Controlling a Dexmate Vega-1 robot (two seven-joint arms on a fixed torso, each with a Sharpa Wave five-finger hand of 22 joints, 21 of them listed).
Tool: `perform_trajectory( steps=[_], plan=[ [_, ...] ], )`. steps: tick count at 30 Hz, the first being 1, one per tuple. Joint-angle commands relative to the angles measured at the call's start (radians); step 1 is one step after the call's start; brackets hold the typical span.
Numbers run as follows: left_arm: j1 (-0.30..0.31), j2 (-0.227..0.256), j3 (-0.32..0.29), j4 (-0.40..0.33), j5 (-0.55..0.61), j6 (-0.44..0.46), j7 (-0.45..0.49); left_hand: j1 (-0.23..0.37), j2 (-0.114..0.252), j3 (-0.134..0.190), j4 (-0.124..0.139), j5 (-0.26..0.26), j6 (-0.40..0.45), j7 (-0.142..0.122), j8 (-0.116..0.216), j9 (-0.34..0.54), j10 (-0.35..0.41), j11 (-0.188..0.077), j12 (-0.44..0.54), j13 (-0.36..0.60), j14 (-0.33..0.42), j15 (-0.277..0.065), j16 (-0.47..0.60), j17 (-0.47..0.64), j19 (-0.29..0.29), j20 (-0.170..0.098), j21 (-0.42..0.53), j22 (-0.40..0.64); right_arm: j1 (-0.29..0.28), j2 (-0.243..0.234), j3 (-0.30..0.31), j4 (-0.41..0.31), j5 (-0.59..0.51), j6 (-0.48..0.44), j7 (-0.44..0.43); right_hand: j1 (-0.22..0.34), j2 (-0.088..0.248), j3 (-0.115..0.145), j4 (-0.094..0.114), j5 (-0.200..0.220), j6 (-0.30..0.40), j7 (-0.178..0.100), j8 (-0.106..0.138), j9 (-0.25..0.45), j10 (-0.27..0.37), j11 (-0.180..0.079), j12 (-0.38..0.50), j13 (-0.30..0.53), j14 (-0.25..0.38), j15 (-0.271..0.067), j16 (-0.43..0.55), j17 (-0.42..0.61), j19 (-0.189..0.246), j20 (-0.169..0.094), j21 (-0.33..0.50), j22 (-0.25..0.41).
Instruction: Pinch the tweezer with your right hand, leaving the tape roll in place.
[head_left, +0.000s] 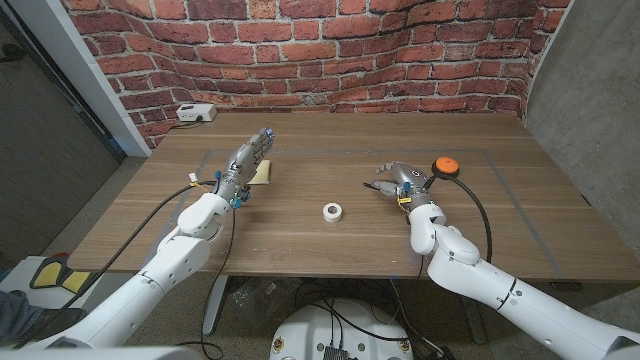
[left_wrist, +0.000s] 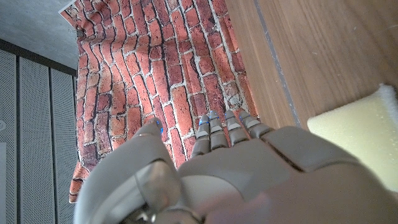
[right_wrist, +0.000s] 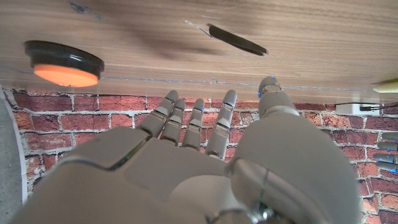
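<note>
Reaching toward the tweezer (right_wrist: 237, 40), the right hand (head_left: 402, 182) hovers over the counter (head_left: 300, 250) with its fingers (right_wrist: 199, 124) apart and holding nothing. Contact: none seen. In the right wrist view the tweezer is a thin dark sliver lying flat on the wood just beyond the fingertips, its long axis running crosswise to the way the fingers point, slightly slanted. In the head view it is a faint dark mark just off the hand's fingertips, toward the counter's middle; too small there to give its tips.

Tape roll (head_left: 332, 211) sits flat near the counter's middle, between the two arms and nearer the robot than the right hand, apart from the tweezer. Orange button (head_left: 445, 166) sits just beside the right hand on its outer side.

Left hand (head_left: 250, 158) is well apart on the far side, fingers extended and empty, beside a yellow sponge (left_wrist: 354, 134).

Judgement: right hand is much the nearer. The pinch needs thumb and a finger brought down across the tweezer's narrow width, away from the roll.
</note>
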Motion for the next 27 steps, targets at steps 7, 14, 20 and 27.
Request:
perform_trajectory(
  steps=[7,14,20,27],
  plan=[
    [0.016,0.011,-0.013,-0.011,-0.013,0.014,0.010,0.014,-0.004,0.024,0.000,0.002,0.008,-0.007,-0.001,0.001,0.001,-0.002,0.000,0.006,-0.002,-0.005,-0.002,0.003,-0.013,-0.002,-0.001,0.002,0.050,0.077,-0.125,0.071,-0.105,-0.167,-0.084,-0.009,-0.016,-0.016,0.005,-0.002,0.024,-0.011,0.002,0.004,0.023,-0.005,0.009,0.005,0.039,-0.001,0.014,0.003,0.035,0.012,0.009,0.005],
    [0.011,0.009,-0.013,-0.003,-0.014,0.008,0.003,0.016,-0.005,0.030,0.000,0.001,0.009,-0.007,-0.001,0.001,0.000,-0.004,-0.001,0.006,-0.003,-0.005,-0.003,0.003,-0.014,-0.001,-0.001,0.002,0.064,0.101,-0.145,0.108,-0.110,-0.181,-0.114,-0.015,-0.024,-0.023,0.007,-0.001,0.045,-0.015,0.006,0.004,0.042,-0.010,0.015,0.005,0.065,-0.012,0.018,0.003,0.059,0.010,0.015,0.006],
    [0.008,0.005,-0.013,0.006,-0.019,0.007,-0.002,0.018,-0.006,0.036,0.000,0.000,0.009,-0.008,-0.002,0.001,0.000,-0.005,-0.001,0.006,-0.003,-0.005,-0.002,0.003,-0.016,0.001,-0.001,0.002,0.077,0.114,-0.161,0.134,-0.110,-0.183,-0.133,-0.016,-0.027,-0.026,0.007,0.000,0.055,-0.018,0.008,0.004,0.049,-0.011,0.017,0.005,0.080,-0.021,0.020,0.003,0.069,0.007,0.017,0.006],
    [0.006,0.004,-0.012,0.012,-0.021,0.008,-0.005,0.020,-0.007,0.042,0.001,-0.001,0.009,-0.006,-0.002,0.001,0.002,-0.006,-0.001,0.006,-0.002,-0.006,-0.002,0.003,-0.016,0.001,-0.001,0.002,0.095,0.135,-0.179,0.166,-0.109,-0.183,-0.151,-0.015,-0.030,-0.027,0.006,0.003,0.077,-0.020,0.013,0.005,0.065,-0.018,0.022,0.005,0.099,-0.029,0.021,0.003,0.087,0.000,0.022,0.006]
  ],
)
